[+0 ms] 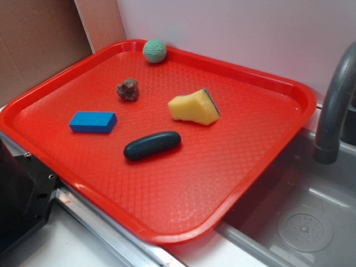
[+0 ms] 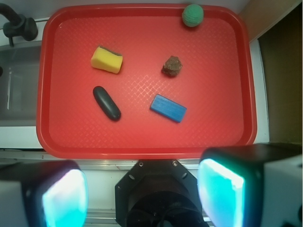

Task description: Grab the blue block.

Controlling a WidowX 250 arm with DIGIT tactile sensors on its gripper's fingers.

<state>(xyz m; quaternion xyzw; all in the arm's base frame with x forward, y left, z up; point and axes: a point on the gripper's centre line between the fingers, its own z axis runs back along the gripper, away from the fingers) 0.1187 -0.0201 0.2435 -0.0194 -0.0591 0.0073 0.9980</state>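
The blue block [image 1: 93, 122] lies flat on the red tray [image 1: 261, 144], left of centre; in the wrist view the blue block [image 2: 168, 108] sits a little right of the tray's [image 2: 142, 139] middle. My gripper [image 2: 142, 194] hangs high above the robot base, off the tray's near edge, well apart from the block. Its two cyan pads [image 2: 220, 189] stand wide apart with nothing between them, so it is open. The gripper does not show in the exterior view.
On the tray also lie a dark teal-black oblong [image 1: 152, 145], a yellow sponge wedge [image 1: 194, 107], a brown rock-like lump [image 1: 128, 89] and a green ball [image 1: 154, 50] at the far rim. A sink [image 1: 311, 222] with a grey faucet [image 1: 334, 105] lies to the right.
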